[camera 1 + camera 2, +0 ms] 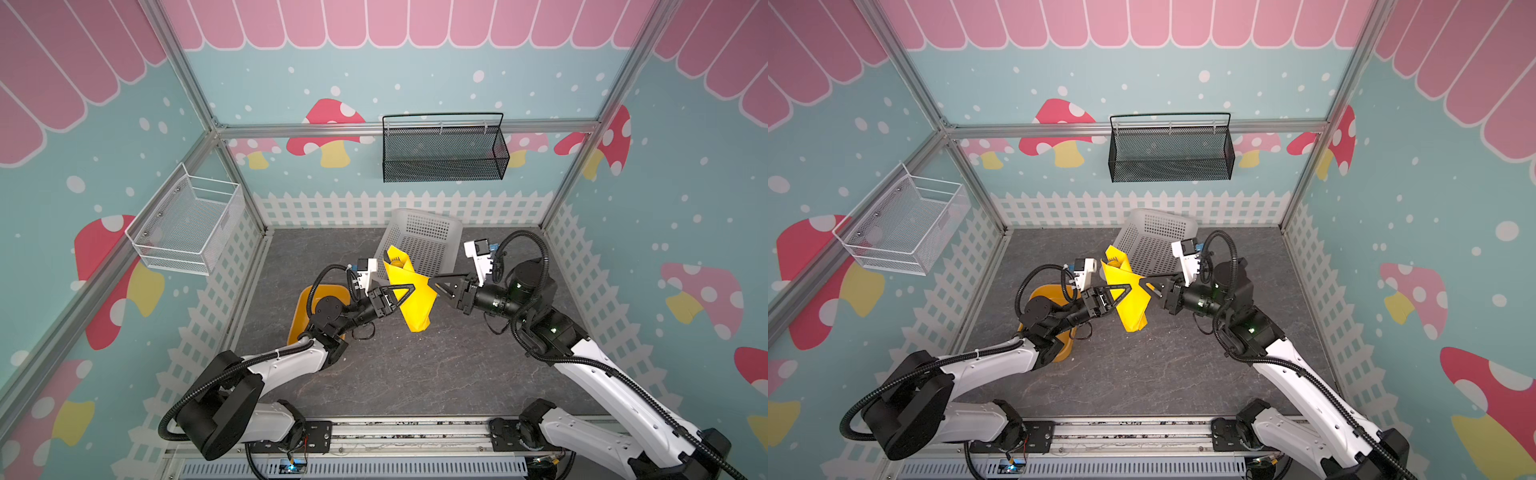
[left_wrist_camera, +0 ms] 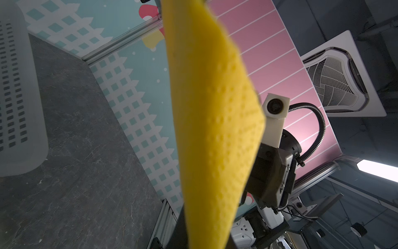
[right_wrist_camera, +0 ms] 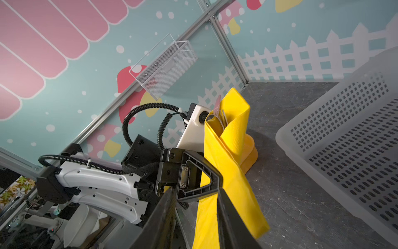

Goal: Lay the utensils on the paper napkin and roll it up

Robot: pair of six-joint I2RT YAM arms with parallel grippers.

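Your utensils [image 3: 221,117] are wrapped in the paper napkin [image 1: 415,316], left end effector [image 1: 411,287] clamped on it beside the perforated basket [image 1: 428,237], right end effector [image 1: 430,282] spread around its tail; roll looks nearly finished.

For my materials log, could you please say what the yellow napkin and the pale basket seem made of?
The napkin: matte paper, it seems, given its embossed dots and soft folds. The basket: probably moulded plastic, dull finish, with regular rows of slots.

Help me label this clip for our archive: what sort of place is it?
Likely a robot test cell dressed as a playroom: aluminium frame, mushroom wallpaper, two arms on a base rail.
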